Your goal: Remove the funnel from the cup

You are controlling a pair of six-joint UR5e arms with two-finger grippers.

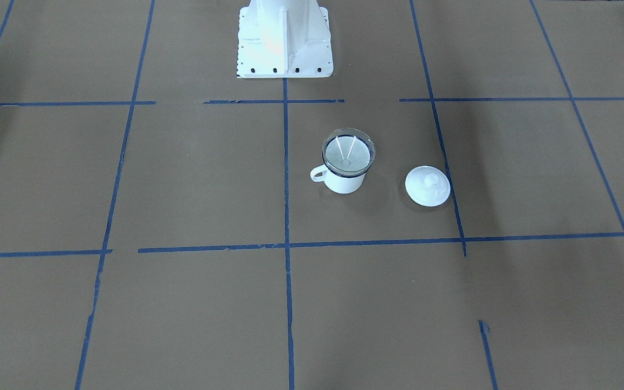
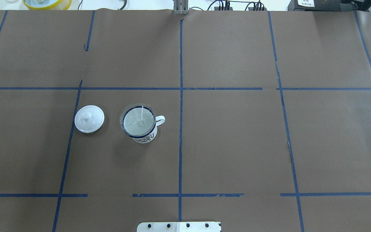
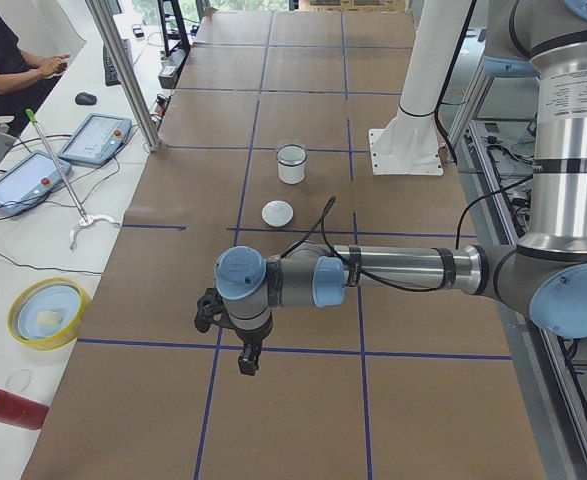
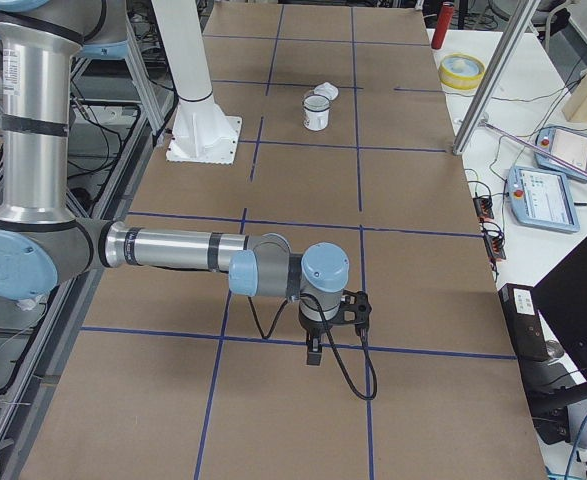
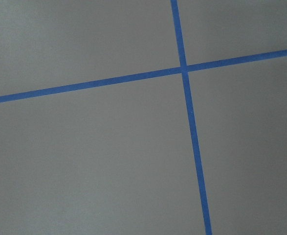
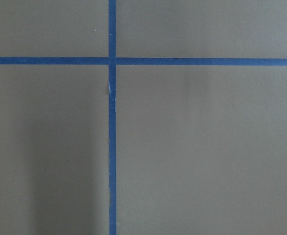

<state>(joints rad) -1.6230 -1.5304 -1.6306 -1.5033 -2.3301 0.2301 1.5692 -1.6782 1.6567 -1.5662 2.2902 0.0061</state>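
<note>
A small clear plastic funnel point(image 2: 137, 120) with a wide round cone sits in the mouth of a small white enamel cup point(image 2: 144, 138) with a dark blue rim. Its cone fills the opening and its spout points down inside. The cup stands upright on the brown paper table point(image 2: 237, 145) with its blue tape grid, loop handle turned to the robot's right. Near the cup, on the side away from the handle, lies a white round knobbed lid point(image 2: 89, 118) (close by, not touching). Farther off is the white robot base point(image 1: 284, 38). Well apart from the cup, beyond the lid's side, the left gripper point(image 3: 245, 360) hangs low, pointing down at bare paper. The right gripper point(image 4: 314, 352) hangs equally distant on the handle's side. Whether either gripper is spread or closed cannot be told – both wrist cameras show only paper and crossing tape.
</note>
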